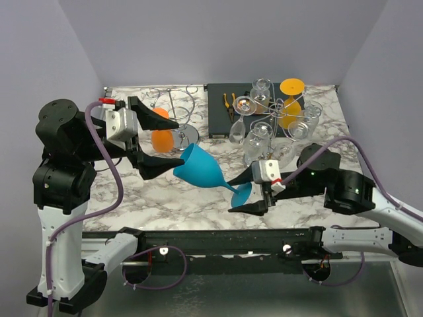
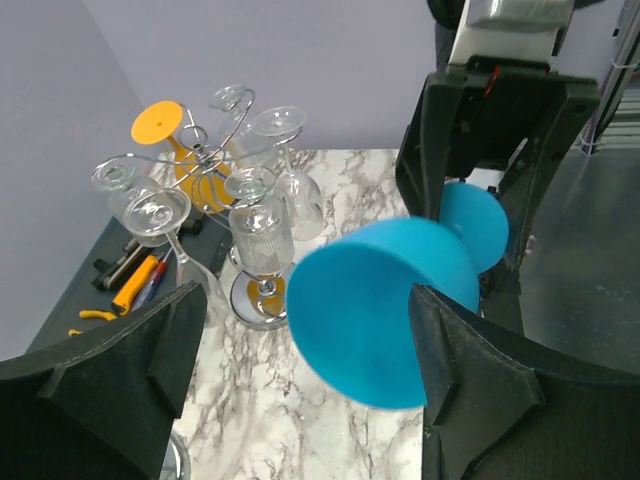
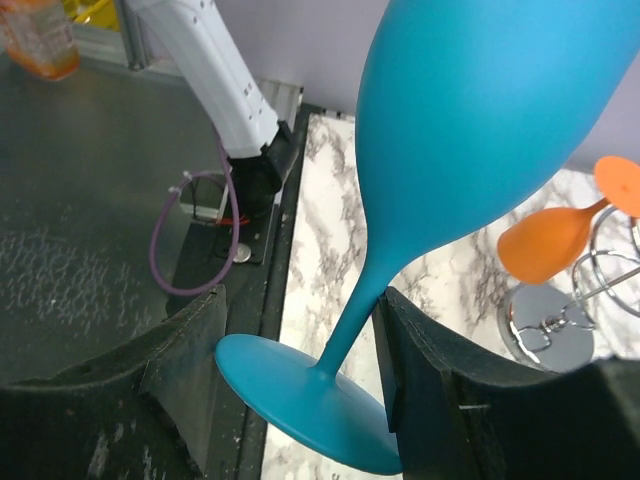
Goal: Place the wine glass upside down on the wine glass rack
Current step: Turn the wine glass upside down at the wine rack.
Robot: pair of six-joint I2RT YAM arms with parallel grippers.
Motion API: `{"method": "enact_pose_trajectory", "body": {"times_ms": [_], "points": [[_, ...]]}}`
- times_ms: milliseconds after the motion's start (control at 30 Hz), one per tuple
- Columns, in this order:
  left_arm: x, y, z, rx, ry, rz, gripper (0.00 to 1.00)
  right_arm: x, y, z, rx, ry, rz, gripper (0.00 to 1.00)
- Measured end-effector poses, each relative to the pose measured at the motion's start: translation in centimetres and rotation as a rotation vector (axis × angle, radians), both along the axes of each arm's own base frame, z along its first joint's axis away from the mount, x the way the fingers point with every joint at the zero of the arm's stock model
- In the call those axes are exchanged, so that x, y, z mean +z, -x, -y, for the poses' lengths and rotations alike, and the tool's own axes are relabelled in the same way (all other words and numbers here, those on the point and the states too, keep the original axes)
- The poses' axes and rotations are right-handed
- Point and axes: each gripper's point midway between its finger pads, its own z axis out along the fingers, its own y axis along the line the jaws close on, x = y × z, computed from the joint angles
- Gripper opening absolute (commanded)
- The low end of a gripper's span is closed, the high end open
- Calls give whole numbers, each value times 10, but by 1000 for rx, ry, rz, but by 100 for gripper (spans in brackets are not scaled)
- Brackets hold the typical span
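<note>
Gripping the blue wine glass (image 1: 201, 168) by its foot, the right end effector (image 1: 243, 193) holds it tilted; the left end effector (image 1: 173, 142) gapes wide at the bowl.

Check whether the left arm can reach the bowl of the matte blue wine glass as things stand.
Probably yes: the left gripper is open with the bowl just ahead of its fingers, nothing between; right gripper holds the foot.

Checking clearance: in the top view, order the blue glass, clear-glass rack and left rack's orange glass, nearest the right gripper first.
1. blue glass, in the right gripper.
2. clear-glass rack, just behind it.
3. orange glass, far left, on the left rack.
</note>
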Motion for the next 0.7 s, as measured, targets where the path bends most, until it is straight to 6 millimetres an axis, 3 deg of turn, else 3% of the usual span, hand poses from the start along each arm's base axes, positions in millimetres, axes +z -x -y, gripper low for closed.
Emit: {"method": "enact_pose_trajectory", "body": {"times_ms": [167, 433, 700], "points": [[-2, 6, 1, -33, 1, -8, 83, -19, 2, -7, 32, 71, -21, 33], [-18, 28, 2, -125, -1, -39, 83, -18, 11, -5, 83, 92, -19, 33], [-14, 33, 2, -151, 0, -13, 85, -16, 17, 2, 106, 113, -27, 34]]}}
